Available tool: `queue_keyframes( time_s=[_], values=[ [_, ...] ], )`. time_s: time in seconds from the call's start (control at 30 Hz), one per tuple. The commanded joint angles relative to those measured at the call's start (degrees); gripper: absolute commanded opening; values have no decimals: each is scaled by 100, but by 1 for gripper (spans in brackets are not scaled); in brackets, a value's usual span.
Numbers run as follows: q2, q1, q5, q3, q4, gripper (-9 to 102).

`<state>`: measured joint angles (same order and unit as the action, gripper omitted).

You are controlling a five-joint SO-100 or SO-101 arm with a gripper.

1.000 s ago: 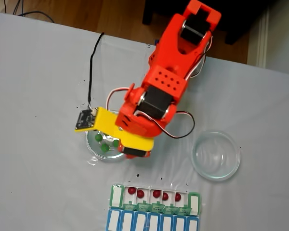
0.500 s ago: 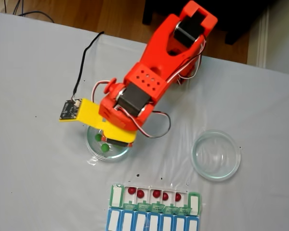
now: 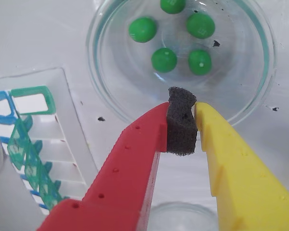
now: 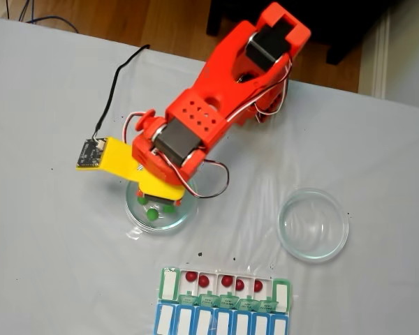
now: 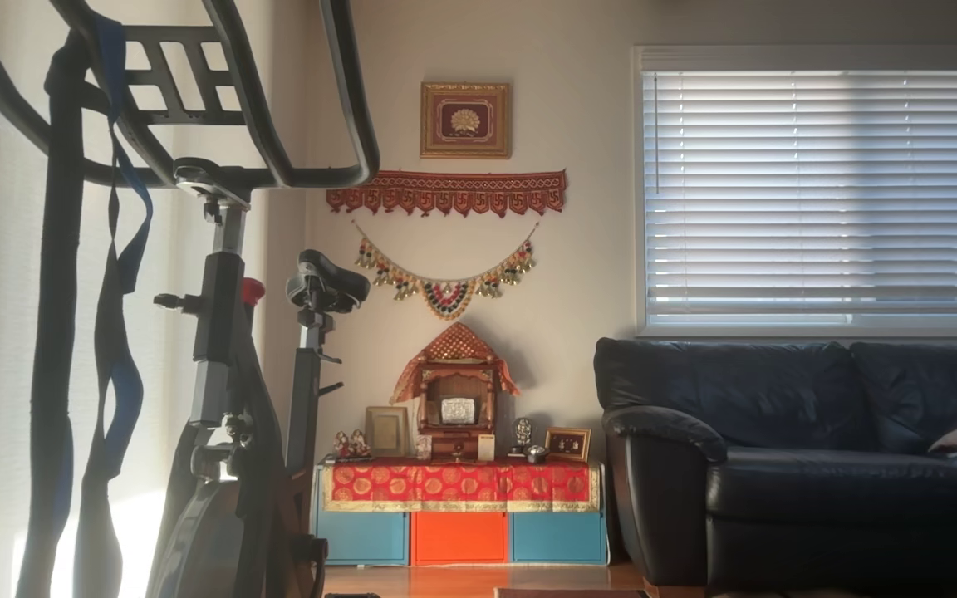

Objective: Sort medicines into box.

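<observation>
The fingers, clenched on only their foam pad, hover at the dish's 6 o'clock rim, poised over five green balls bound for the box.

Five green medicines, smooth and rounded, lay loose in a clear glass dish just beyond my end effector in the wrist view; the fixed view showed three of them past my arm. Five glossy red medicines sat in the open white compartments of the box, the green-and-white row lying flat along the bench's near edge, its translucent green lids folded open toward the adjoining blue row.
</observation>
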<state>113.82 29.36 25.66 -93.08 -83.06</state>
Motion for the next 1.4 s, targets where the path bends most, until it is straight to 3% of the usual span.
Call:
queue_keyframes(
  time_s=[0.0, 1.1, 1.37],
  values=[
    [18, 70, -53, 97, -35, 1],
    [237, 290, -905, -1345, 694, 5],
    [448, 264, -817, -1688, 870, 20]
  ],
)
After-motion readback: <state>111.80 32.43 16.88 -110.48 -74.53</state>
